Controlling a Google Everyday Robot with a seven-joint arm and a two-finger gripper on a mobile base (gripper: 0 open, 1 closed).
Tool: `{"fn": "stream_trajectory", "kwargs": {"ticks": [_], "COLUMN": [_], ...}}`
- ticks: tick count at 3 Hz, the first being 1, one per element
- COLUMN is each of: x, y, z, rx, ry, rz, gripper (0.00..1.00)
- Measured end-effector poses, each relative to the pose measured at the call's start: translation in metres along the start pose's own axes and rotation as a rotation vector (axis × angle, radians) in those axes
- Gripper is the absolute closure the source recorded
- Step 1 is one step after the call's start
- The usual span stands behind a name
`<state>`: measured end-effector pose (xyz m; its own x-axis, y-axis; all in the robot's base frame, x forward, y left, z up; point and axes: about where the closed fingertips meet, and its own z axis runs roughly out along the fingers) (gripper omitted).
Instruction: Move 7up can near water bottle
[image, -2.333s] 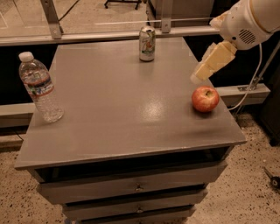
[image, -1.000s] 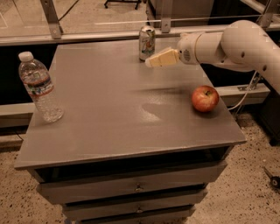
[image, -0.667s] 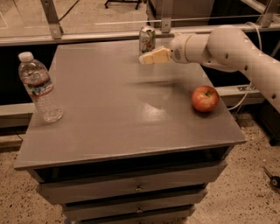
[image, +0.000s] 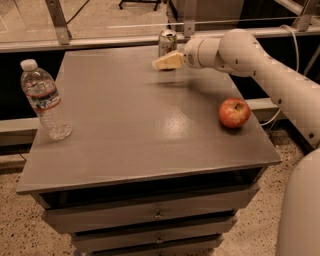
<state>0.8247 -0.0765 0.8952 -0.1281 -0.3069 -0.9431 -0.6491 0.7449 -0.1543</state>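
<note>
Grey tabletop (image: 150, 130). 7up can (image: 167, 40) upright at far edge; water bottle (image: 45, 100) near left edge, well apart. Gripper (image: 167, 61) just before can, grip state cannot be told. Step, judged: reach. Next: enclose can, carry toward bottle.

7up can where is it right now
The small silver-green aluminium 7up can stands at the far edge of the grey table, right of centre, just behind the cream end effector.
</note>
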Motion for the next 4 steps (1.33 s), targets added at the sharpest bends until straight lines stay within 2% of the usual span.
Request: {"fn": "stream_trajectory", "kwargs": {"ticks": [1, 2, 3, 4], "x": [-0.006, -0.005, -0.012, -0.027], "y": [-0.008, -0.011, -0.004, 0.004], "z": [0.028, 0.037, 0.027, 0.007], "rx": [0.003, 0.008, -0.009, -0.031], "ry": [-0.017, -0.025, -0.051, -0.077], "rz": [-0.019, -0.028, -0.051, -0.073], "gripper": [0.03, 0.25, 0.57, 0.80]}}
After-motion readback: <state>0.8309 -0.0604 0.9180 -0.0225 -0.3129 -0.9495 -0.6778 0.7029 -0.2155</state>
